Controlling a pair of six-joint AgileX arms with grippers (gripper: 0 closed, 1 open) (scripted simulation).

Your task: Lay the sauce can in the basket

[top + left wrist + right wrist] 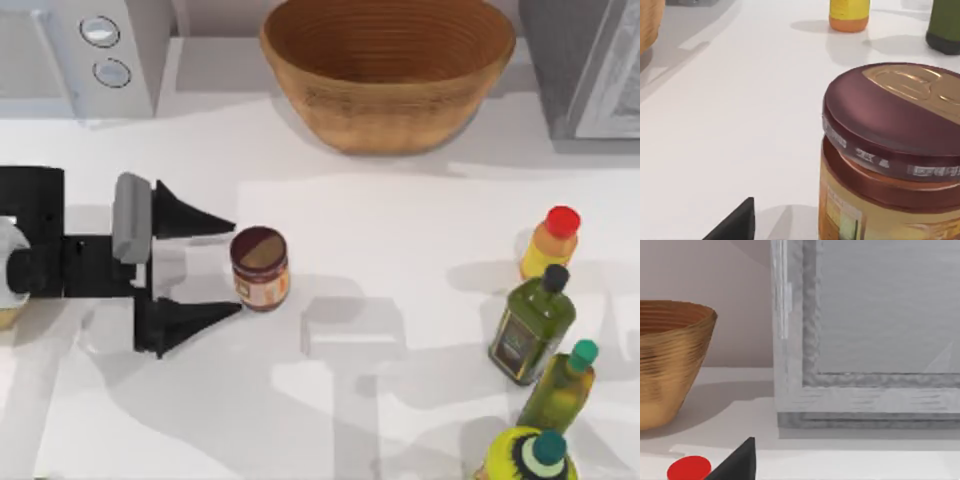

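Fingers (215, 225) spread wide just beside upright sauce can (260, 268)

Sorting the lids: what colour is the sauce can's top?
Glossy dark brown, on the sauce can; clearest in the left wrist view.

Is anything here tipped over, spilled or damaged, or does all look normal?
Nothing stands out. The sauce can stands upright on the table, lid on, just ahead of the open left gripper. The basket sits upright at the back, and the bottles on the right all stand with caps on.
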